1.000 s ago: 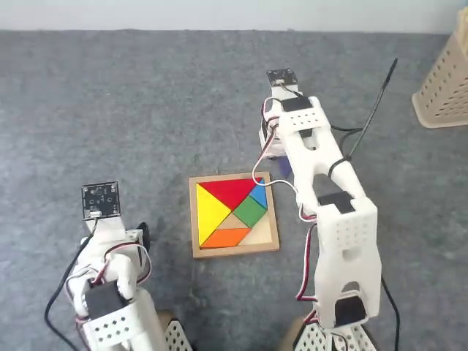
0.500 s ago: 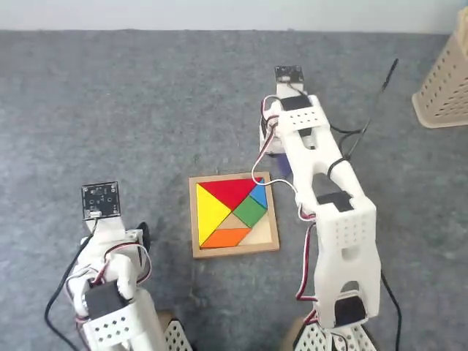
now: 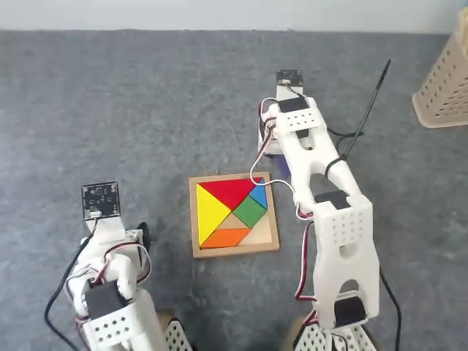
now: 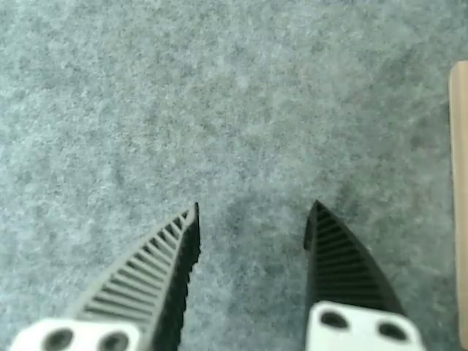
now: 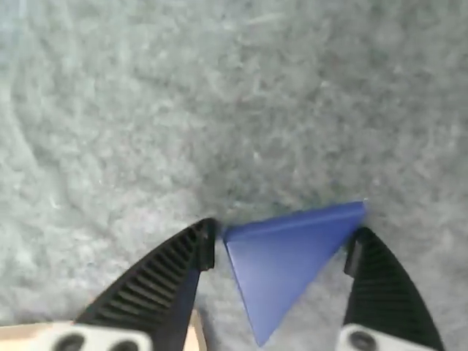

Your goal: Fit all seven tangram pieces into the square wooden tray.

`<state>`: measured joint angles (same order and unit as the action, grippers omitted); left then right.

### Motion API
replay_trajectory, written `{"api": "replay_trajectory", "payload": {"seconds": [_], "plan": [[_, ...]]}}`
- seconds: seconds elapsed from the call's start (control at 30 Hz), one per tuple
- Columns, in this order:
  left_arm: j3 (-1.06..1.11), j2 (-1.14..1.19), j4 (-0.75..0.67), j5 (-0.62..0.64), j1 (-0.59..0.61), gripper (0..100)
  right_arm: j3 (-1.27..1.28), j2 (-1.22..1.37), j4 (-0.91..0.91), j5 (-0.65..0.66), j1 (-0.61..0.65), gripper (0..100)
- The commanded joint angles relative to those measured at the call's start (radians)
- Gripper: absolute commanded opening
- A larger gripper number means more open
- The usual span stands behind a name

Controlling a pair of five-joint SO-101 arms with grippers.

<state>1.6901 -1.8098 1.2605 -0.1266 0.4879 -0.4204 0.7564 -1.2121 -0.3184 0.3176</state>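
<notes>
Right wrist view: we are seeing the right gripper (image 5: 284,228) apart around the blue triangle (image 5: 281,267), lower centre; the left gripper (image 4: 254,207) is hanging apart over carpet (image 4: 219,88).

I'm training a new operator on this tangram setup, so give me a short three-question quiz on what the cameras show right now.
1. True or false: the blue triangle already lies inside the wooden tray.
2. Which arm has the blue triangle between its fingers? A) left B) right
3. Fill in: the left gripper hangs open above bare grey ___.
Key: 1 false, it is outside the tray; 2 B, the right gripper; 3 carpet.
</notes>
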Motion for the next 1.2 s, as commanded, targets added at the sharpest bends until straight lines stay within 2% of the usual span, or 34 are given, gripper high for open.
{"api": "replay_trajectory", "payload": {"seconds": [0.0,0.2,0.4,0.57,0.73,0.9,1.03,1.17], "plan": [[-0.005,-0.012,0.003,0.009,-0.006,23,-0.029,0.005,0.019,-0.029,-0.025,27.8],[-0.005,-0.012,0.003,0.009,-0.006,23,-0.028,0.005,0.019,-0.031,-0.030,26.6],[-0.005,-0.012,0.003,0.009,-0.006,23,-0.025,0.005,0.010,-0.031,-0.031,11.3],[-0.005,-0.012,0.003,0.009,-0.006,23,-0.023,-0.005,-0.045,-0.023,-0.031,5.8],[-0.005,-0.012,0.003,0.009,-0.006,23,-0.023,-0.091,-0.140,0.098,-0.033,0.5],[-0.005,-0.012,0.003,0.009,-0.006,23,0.043,-0.237,-0.217,0.120,-0.022,0.6],[-0.005,-0.012,0.003,0.009,-0.006,23,0.298,-0.453,-0.111,0.238,0.030,0.6],[-0.005,-0.012,0.003,0.009,-0.006,23,0.574,-0.702,-0.035,0.516,0.114,0.6]]}}
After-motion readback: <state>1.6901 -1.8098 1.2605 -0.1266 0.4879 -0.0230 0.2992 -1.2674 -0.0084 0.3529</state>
